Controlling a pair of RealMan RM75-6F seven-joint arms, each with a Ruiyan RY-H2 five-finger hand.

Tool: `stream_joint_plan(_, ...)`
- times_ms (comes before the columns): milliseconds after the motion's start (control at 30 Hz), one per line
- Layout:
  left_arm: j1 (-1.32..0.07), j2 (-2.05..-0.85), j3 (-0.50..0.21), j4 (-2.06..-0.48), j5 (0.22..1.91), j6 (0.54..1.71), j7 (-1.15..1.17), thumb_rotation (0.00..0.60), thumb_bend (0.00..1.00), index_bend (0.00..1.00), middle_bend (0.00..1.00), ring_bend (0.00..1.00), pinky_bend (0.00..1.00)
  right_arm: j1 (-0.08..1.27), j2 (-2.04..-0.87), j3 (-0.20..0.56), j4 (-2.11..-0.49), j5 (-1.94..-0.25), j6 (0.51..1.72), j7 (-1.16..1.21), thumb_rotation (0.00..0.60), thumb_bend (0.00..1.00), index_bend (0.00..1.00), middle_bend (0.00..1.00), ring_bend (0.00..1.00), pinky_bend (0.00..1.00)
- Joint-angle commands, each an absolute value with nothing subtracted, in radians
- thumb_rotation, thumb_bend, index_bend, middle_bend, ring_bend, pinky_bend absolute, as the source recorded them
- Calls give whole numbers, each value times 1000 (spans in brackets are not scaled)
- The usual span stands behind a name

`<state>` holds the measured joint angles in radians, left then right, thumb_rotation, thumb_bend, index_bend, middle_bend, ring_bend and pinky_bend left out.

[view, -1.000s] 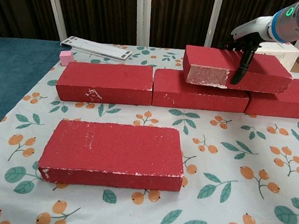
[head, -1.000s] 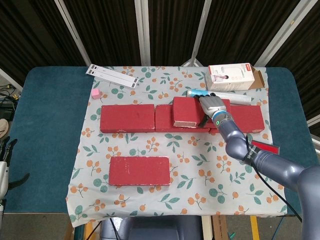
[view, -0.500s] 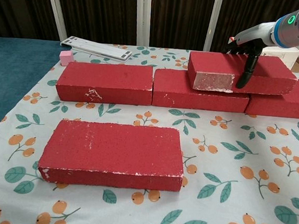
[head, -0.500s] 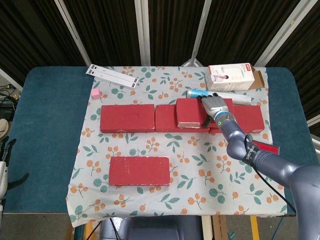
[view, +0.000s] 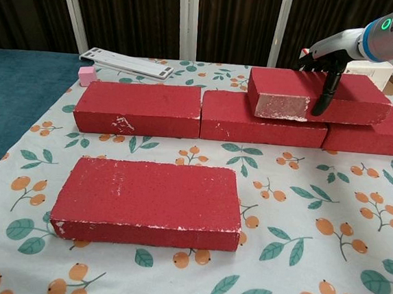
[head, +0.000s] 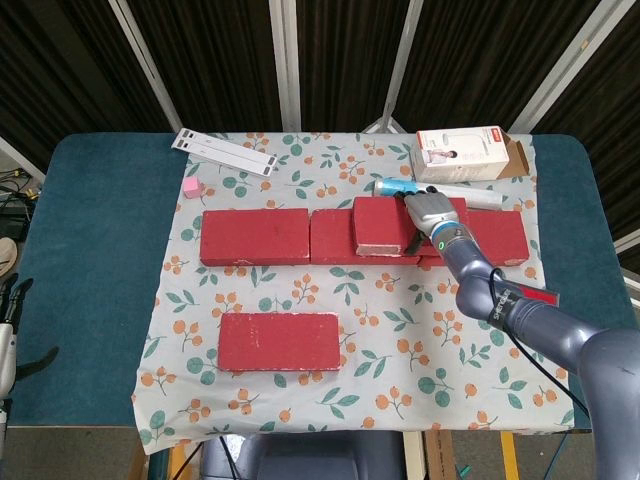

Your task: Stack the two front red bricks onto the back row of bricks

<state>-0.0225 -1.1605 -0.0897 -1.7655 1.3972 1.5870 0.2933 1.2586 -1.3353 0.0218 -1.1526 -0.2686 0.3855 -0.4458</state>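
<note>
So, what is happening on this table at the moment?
The right hand holds a red brick that lies on top of the back row of bricks, over its middle and right bricks. The second front brick lies untouched near the front of the cloth. The left hand hangs beside the table.

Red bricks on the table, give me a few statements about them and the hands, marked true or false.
1. One red brick sits on top of the back row. True.
2. The right hand grips that stacked brick. True.
3. The front brick is already on the back row. False: it lies alone on the cloth, nearer the robot.
4. The left hand holds the pink block. False: it rests at the table's left edge, holding nothing.
</note>
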Motion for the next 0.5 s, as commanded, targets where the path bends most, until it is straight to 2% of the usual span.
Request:
stream_joint_plan(33, -22, -1160, -89, -1766, 1399, 1588, 294, 600, 0, 115, 32, 0, 145, 1263, -1336, 13, -1151, -276, 386, -434, 600, 68, 369, 345, 159, 0)
stream_joint_plan(500, -22, -1169, -94, -1763, 1391, 1594, 313, 600, 0, 115, 32, 0, 145, 1272, -1352, -16, -1133, -300, 388, -373, 600, 68, 367, 344, 158, 0)
